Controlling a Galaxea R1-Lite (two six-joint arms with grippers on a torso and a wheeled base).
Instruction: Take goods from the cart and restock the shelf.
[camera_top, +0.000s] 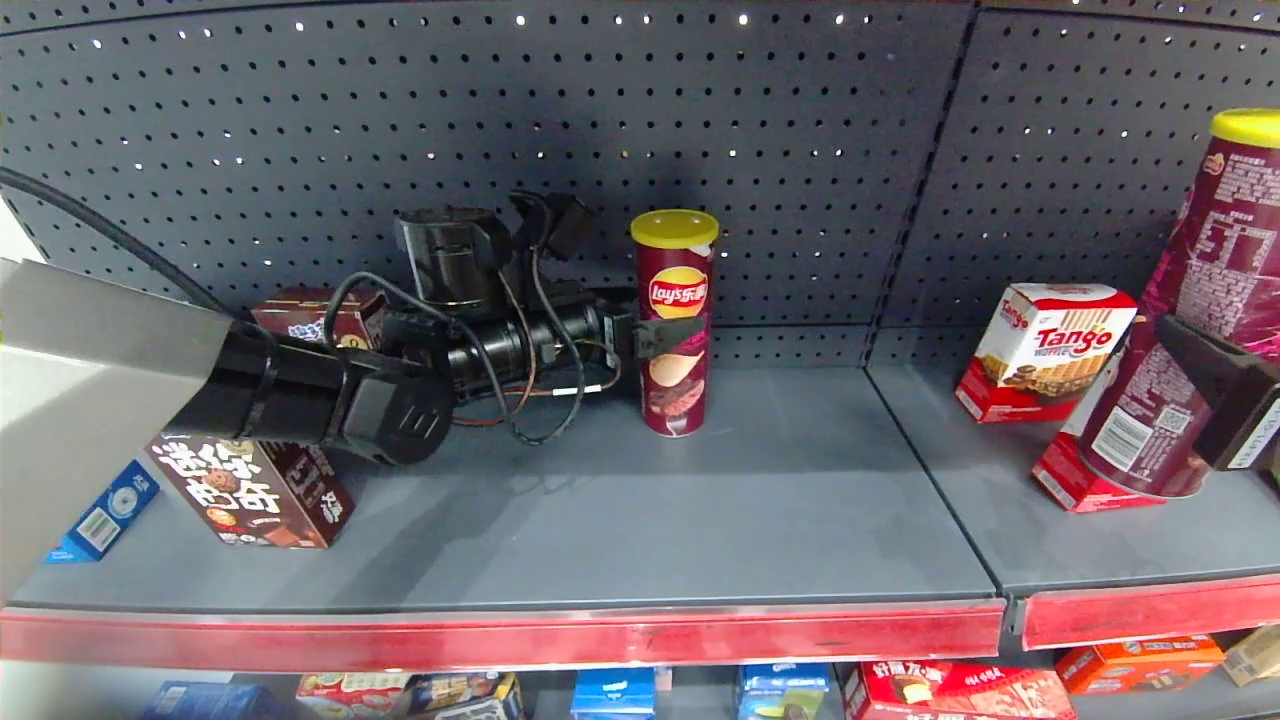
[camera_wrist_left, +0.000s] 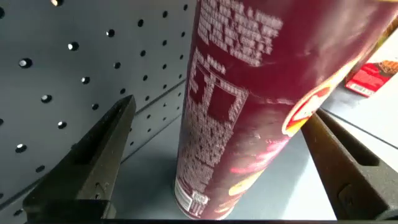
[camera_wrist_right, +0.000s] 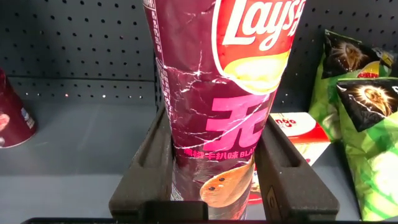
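Observation:
A maroon chips can with a yellow lid (camera_top: 675, 320) stands upright on the grey shelf (camera_top: 760, 500), near the pegboard back. My left gripper (camera_top: 672, 338) is open around its middle. The left wrist view shows both fingers (camera_wrist_left: 93, 168) standing off the can (camera_wrist_left: 249, 106) with a gap on each side. At the far right my right gripper (camera_top: 1175, 375) is shut on a second, identical chips can (camera_top: 1200, 300), held upright and slightly tilted over the shelf. In the right wrist view the fingers (camera_wrist_right: 152, 162) press against that can (camera_wrist_right: 217, 93).
A white and red wafer box (camera_top: 1045, 350) leans at the back right, with a red box (camera_top: 1075, 480) below the held can. Brown boxes (camera_top: 260, 490) and a blue box (camera_top: 100, 520) sit at the left. Green bags (camera_wrist_right: 367, 124) stand further right. The shelf front has a red strip (camera_top: 500, 635).

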